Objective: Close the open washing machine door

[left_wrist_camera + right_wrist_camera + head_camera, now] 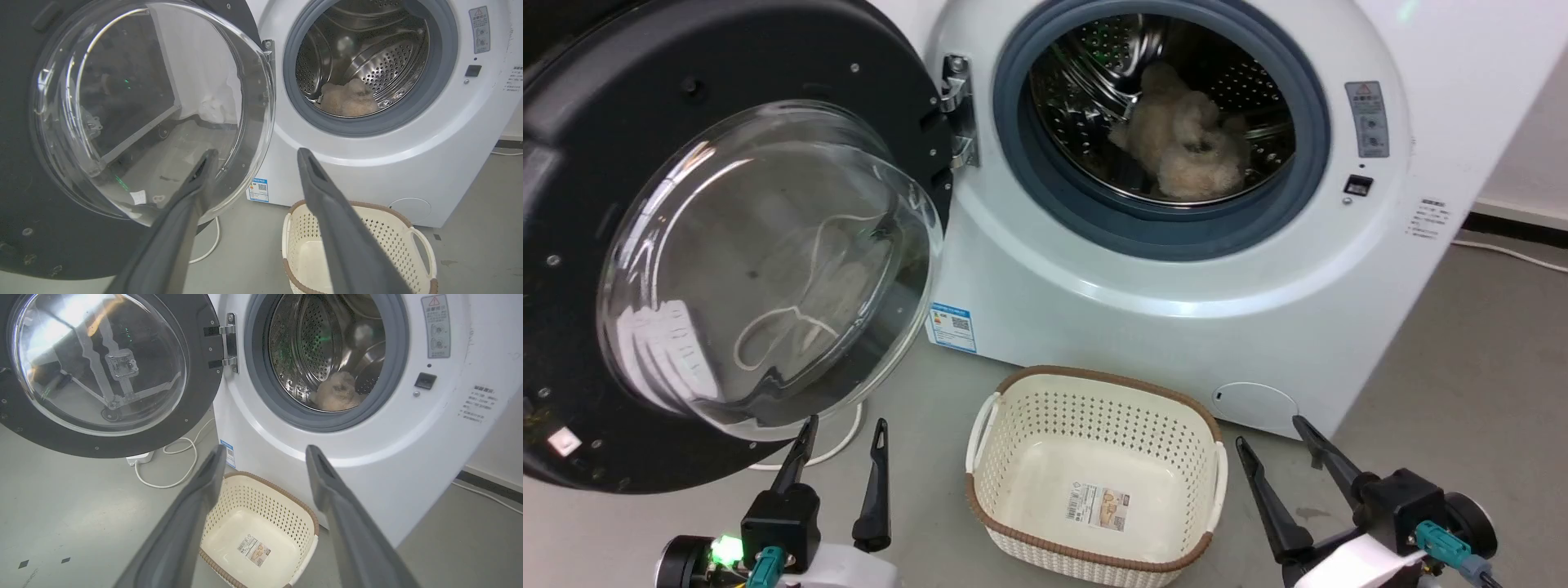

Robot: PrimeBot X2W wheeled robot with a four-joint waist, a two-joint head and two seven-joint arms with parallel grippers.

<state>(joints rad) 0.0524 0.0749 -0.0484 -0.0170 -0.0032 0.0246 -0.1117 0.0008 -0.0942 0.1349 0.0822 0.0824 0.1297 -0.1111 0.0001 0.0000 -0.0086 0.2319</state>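
No wording is legible; the washing machine (pixel 1176 327) bears a warning-triangle label (pixel 435 326) and a QR-code sticker (pixel 952 327).

cream perforated laundry basket (pixel 1094 377) sitting on grey floor (pixel 1462 343), brown woven trim round rim and base, white side handles. product label (pixel 1099 505) stuck flat on its bottom. beige fluffy lump (pixel 1188 139) further back, well apart from basket. white cable (pixel 171 486) looping on floor left of basket, one end at small white box (pixel 140 458). another thin white cable (pixel 1511 255) far right, near black baseboard (pixel 1515 229).
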